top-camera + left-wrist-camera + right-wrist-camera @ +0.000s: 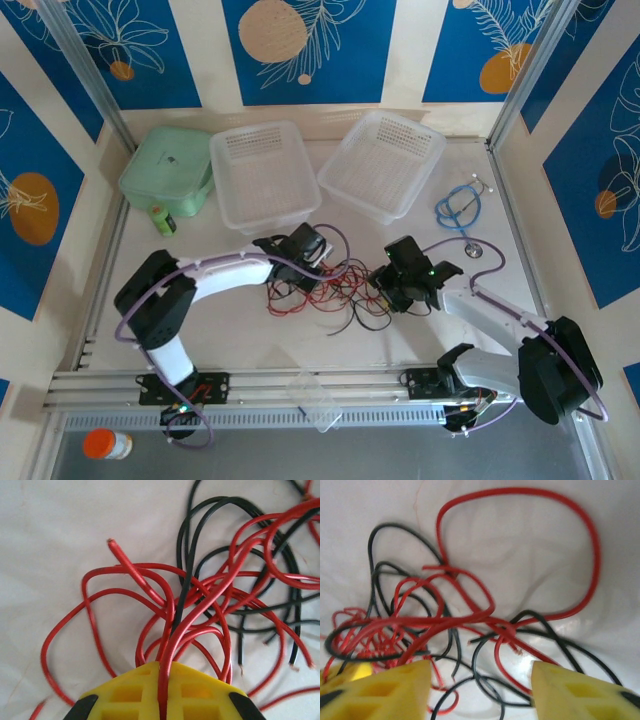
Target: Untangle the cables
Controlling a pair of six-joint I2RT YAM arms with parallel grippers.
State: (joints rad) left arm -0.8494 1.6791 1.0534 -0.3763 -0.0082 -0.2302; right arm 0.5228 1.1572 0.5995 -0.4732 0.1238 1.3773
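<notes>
My left hand (162, 672) is closed tight. Its two yellow fingers (125, 695) meet on a single red strand from the cables (214, 593), which comes straight up out of the seam between the fingers. A black strand comes up close beside it, but I cannot tell whether it is pinched too. Just ahead of those fingertips the red wires fan out in loops to both sides. One cut red end (131, 567) sticks up ahead and a little to the left. Farther ahead and to the right, black loops (186, 535) cross through the red ones.

My right hand (480, 672) is open, its yellow fingers (395, 690) well apart and gripping nothing. Red and black strands lie on the table in the gap between the fingers and just ahead of it. The thick of the tangle is ahead and to the left of this hand. One large red loop (520, 490) curves round farthest ahead and over to the right.

From above, the tangle lies on the white table (230, 330) between my two hands. Beyond both hands stand two clear baskets (262, 175) side by side. A green lidded box (168, 172) stands farther to the left of my left hand. A light-blue stethoscope lies beyond my right hand, well apart from the tangle.
</notes>
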